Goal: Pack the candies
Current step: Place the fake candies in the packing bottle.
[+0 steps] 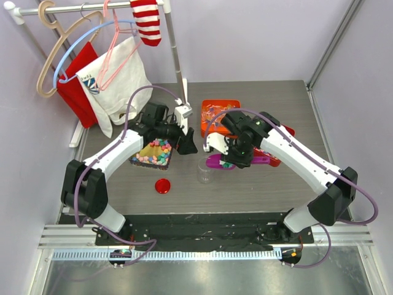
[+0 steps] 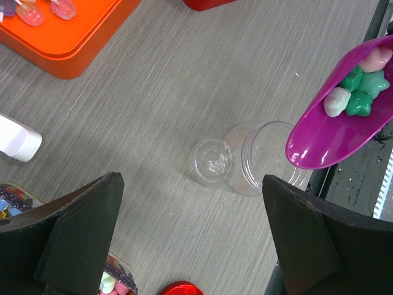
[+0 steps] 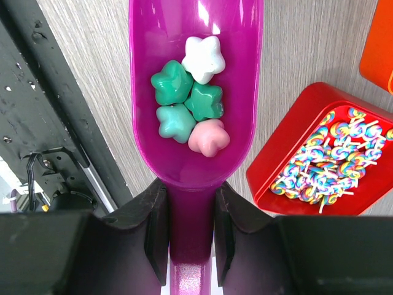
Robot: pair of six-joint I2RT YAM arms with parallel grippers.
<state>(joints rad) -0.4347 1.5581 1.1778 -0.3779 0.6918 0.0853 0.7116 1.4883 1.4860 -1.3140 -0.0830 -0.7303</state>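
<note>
Closest to the right wrist lens, the right claw (image 3: 190, 206) is clenched on the handle of a purple scoop (image 3: 242, 86), one black finger (image 3: 156, 227) on each side. I see five star candies (image 3: 175, 86) in the bowl: three green, one white, one pink, bunched near the handle end. Beside the scoop a red tin (image 3: 295, 117) of swirl lollipops sits on the desk (image 3: 98, 61).

From the left wrist, the scoop's lip hangs at the rim of a clear jar (image 2: 264, 153) with an open mouth; I cannot tell whether the two touch. The left claw (image 2: 193, 239) is released, fingers spread wide, with only bare desk between them. An orange tin (image 2: 80, 43) lies at the far corner of that view.

From above, more candies in mixed colours fill a dark tray (image 1: 147, 165) under the left arm, just left of the jar. A red lid (image 1: 163, 185) lies on the desk near the tray, apart from the jar.
</note>
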